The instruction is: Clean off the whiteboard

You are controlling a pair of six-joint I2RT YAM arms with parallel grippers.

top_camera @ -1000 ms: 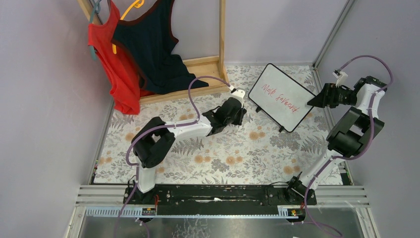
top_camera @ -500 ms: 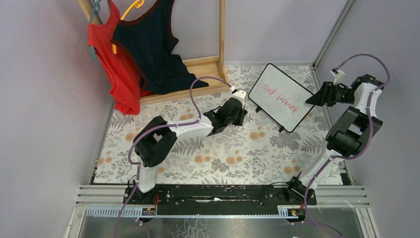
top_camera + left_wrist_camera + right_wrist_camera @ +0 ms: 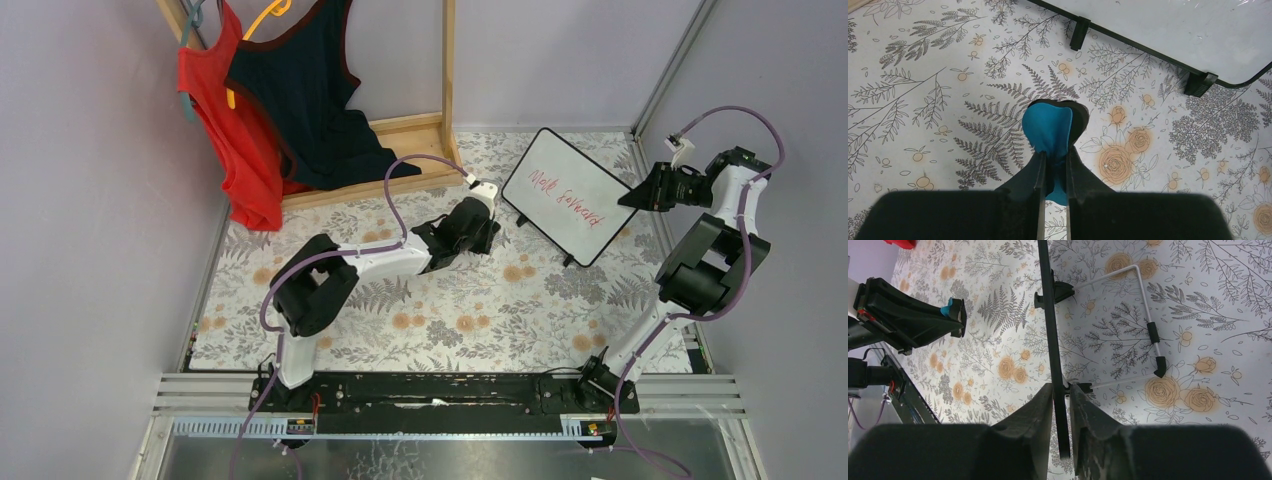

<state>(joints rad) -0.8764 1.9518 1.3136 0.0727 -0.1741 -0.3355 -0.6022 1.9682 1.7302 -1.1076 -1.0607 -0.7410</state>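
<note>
While the right pincer (image 3: 1061, 390) stands closed down on the right end of the whiteboard (image 3: 575, 180), one finger on each face of its thin black edge, the left pincer (image 3: 1053, 160) is clamped tight on a blue eraser (image 3: 1048, 131) that sticks out past its tips. The board stands tilted on the table (image 3: 450, 300), just ahead of the left pincer and to its right, its long axis running slantwise across that pincer's front. Red writing (image 3: 565, 197) crosses its face. The left arm likely wipes next: eraser raised forward-right onto the face, then swept along that axis toward the right pincer.
</note>
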